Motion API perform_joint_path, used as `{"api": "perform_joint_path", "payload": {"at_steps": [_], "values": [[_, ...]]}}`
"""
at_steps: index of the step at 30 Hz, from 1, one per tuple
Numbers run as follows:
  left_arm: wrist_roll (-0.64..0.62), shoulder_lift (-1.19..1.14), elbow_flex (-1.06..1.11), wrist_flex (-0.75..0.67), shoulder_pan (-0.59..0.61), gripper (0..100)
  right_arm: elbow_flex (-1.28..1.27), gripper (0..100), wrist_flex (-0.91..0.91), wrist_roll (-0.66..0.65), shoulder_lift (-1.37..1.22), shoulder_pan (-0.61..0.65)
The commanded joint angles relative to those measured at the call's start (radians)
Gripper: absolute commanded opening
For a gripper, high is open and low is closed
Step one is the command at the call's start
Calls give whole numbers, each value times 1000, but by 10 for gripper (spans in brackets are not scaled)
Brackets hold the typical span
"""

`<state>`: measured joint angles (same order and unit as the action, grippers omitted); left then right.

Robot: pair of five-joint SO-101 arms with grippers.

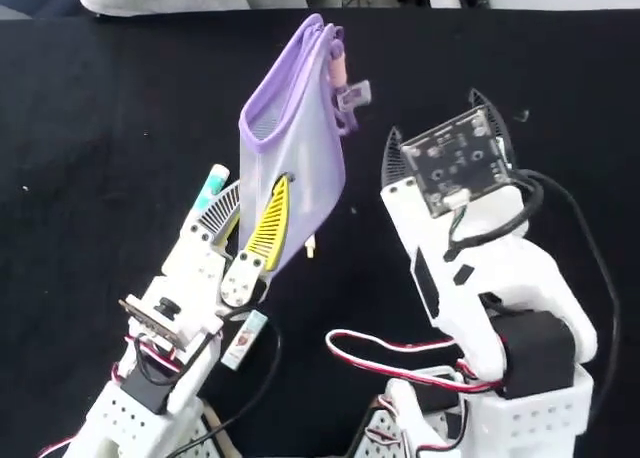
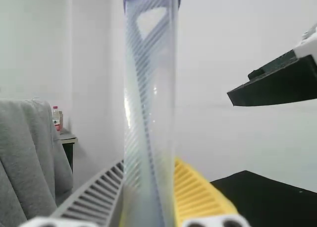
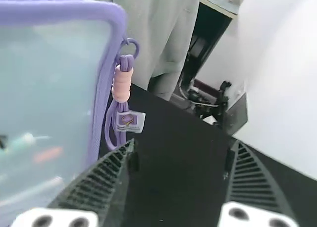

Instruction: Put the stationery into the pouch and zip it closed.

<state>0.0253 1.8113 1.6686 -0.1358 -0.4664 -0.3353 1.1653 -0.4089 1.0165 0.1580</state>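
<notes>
Fingers of the left arm (image 1: 270,218) clamp the lower edge of the pouch (image 1: 295,148), holding it upright clear of the bench (image 1: 100,128), its long axis rising away from them. Fingers of the right arm (image 3: 104,182) stand wide apart and empty, that arm raised beside the pouch's upper corner. The zip pull (image 3: 122,90) hangs just outside one fingertip, so the right arm looks nearer it.
</notes>
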Motion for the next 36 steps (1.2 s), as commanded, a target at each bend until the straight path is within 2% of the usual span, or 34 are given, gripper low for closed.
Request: {"api": "perform_joint_path", "payload": {"at_steps": [1,7,12,15,20,31,33,36], "values": [[-12,11,-12,-23,-38,29,41,283,-26,-57,-10,-58],[-5,11,-8,-20,-183,29,64,286,-69,-109,-16,-118],[-3,11,-12,-20,-251,29,185,286,-66,77,-22,-232],[-3,11,-12,-18,-286,29,291,286,-34,80,-73,-290],[-3,11,-2,-18,-346,29,490,283,140,-126,-209,-299],[-5,11,30,-17,-351,29,898,283,359,-684,-441,-295],[-5,11,30,-17,-351,29,980,283,443,-755,-504,-295],[-9,11,30,-17,-351,29,1118,283,545,-786,-581,-278]]}}
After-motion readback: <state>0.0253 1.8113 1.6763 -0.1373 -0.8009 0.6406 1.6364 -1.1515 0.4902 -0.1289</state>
